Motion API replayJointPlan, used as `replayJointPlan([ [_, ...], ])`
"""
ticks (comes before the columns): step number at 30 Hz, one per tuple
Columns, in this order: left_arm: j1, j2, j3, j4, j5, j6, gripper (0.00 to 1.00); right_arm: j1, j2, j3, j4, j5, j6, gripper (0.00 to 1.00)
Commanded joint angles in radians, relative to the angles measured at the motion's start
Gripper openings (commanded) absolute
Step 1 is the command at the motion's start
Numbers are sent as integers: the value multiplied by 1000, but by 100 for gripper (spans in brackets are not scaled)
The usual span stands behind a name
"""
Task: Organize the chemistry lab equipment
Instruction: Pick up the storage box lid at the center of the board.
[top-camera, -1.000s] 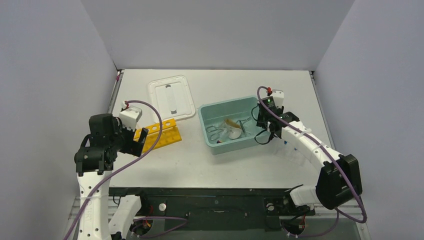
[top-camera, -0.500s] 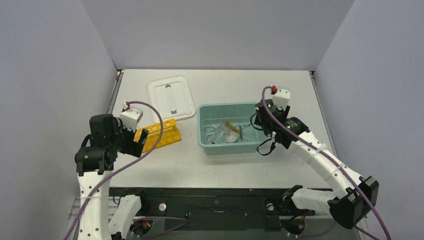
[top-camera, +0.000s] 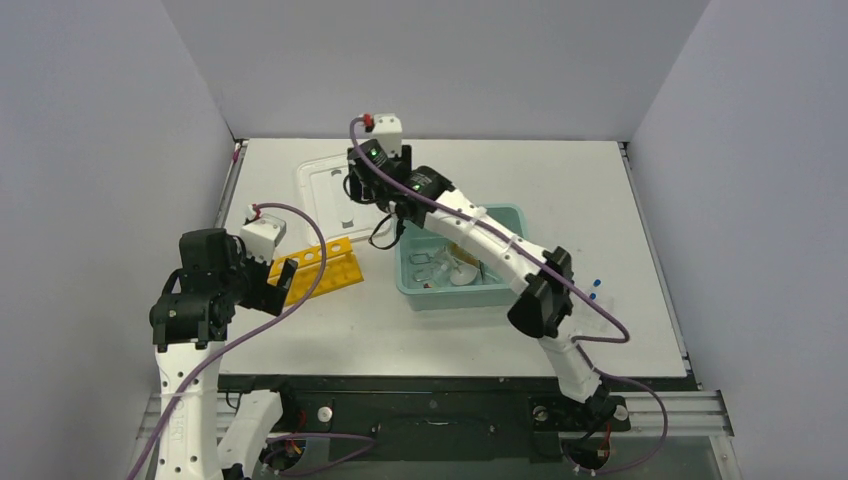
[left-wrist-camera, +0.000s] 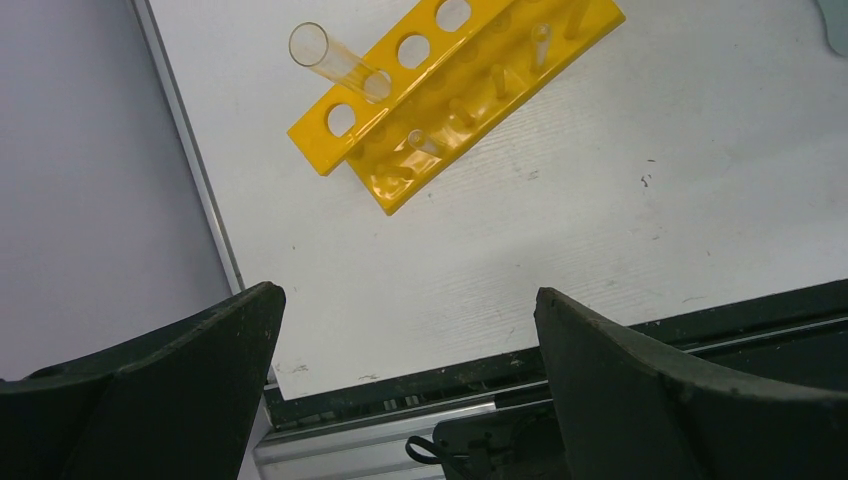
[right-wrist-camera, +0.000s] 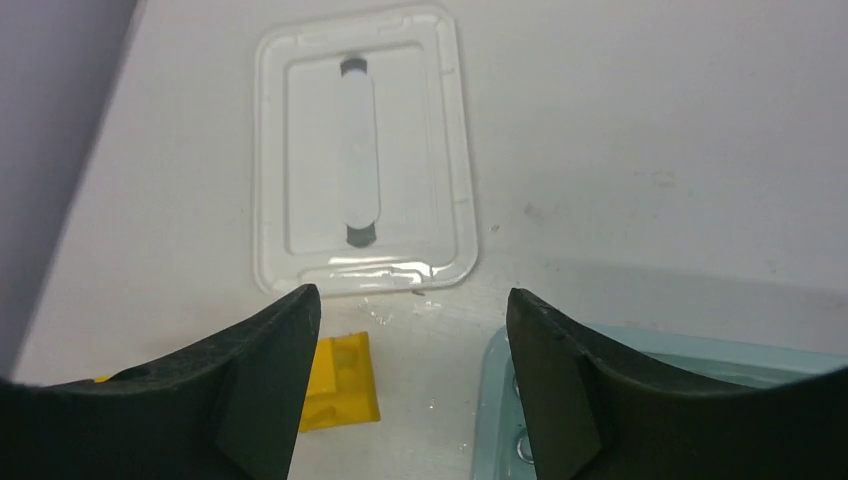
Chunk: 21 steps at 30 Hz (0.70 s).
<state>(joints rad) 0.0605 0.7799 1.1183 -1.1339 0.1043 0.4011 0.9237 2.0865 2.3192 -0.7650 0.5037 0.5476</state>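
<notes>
landmark: teal tub (top-camera: 460, 298), on the white table (top-camera: 600, 200), right of centre
right gripper (right-wrist-camera: 412, 300): raised just beyond the tub's far-left corner; the arm reaches across the tub from its near-right side
right claw: fingers apart, nothing between them, bare table shows in the gap
left gripper (left-wrist-camera: 407, 295): well left of the tub, held above the table's near-left part
left claw: fingers spread wide, empty
yellow holed rack (top-camera: 340, 265): flat on the table left of the tub, apart from it, set at a diagonal
clear glass tube (left-wrist-camera: 330, 55): stuck through a hole of the rack at its end farther from the tub, leaning, open mouth up; a shorter clear piece shows low on the rack, can't tell what it is
metal loop-handled tongs (top-camera: 425, 263): inside the tub, left part of the floor
round dish (top-camera: 464, 274): inside the tub, mid-floor, just right of the tongs, pale
tan-bristled brush (top-camera: 458, 251): inside the tub, far side of the dish, partly under the right arm
blue-capped vials (top-camera: 596, 283): on the table right of the tub, apart from it; too small, only the blue tips read
white lid (right-wrist-camera: 300, 150): flat on the table beyond the tub's far-left corner, not touching it
other tub contents: thin dark item right of the dish, can't tell which
</notes>
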Motion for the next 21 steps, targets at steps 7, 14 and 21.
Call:
replayJointPlan([
  [7,3,-10,2,14,-15,25,97,-5,165,-52,110,-215,50,64],
  [14,2,-2,-5,22,-13,22,96,-3,236,-87,166,-274,112,62],
  [21,3,-11,-30,27,-31,43,96,-1,219,-306,275,-279,190,61],
])
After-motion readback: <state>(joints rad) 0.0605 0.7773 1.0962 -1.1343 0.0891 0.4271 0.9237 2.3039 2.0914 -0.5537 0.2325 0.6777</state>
